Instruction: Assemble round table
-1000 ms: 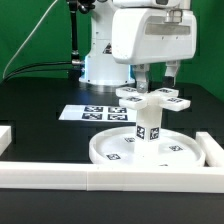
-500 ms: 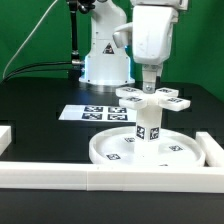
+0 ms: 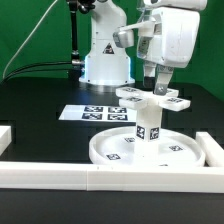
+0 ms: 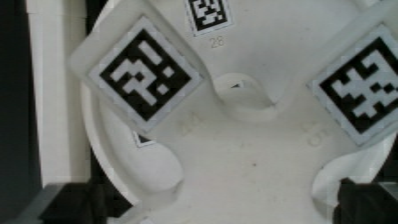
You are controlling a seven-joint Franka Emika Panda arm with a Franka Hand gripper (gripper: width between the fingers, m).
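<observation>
Leg [image 3: 147, 128] upright on disc [image 3: 150, 152]; foot [image 3: 152, 98] lies crosswise atop it. Claw [image 3: 158, 89] astride foot; grip open.

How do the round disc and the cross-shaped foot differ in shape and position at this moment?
The round disc is large, circular and rimmed; the foot is a small flat cross. The disc lies on the table at the bottom, while the foot sits on top of the upright leg, under the pincer. Both are white and carry square tags.
</observation>
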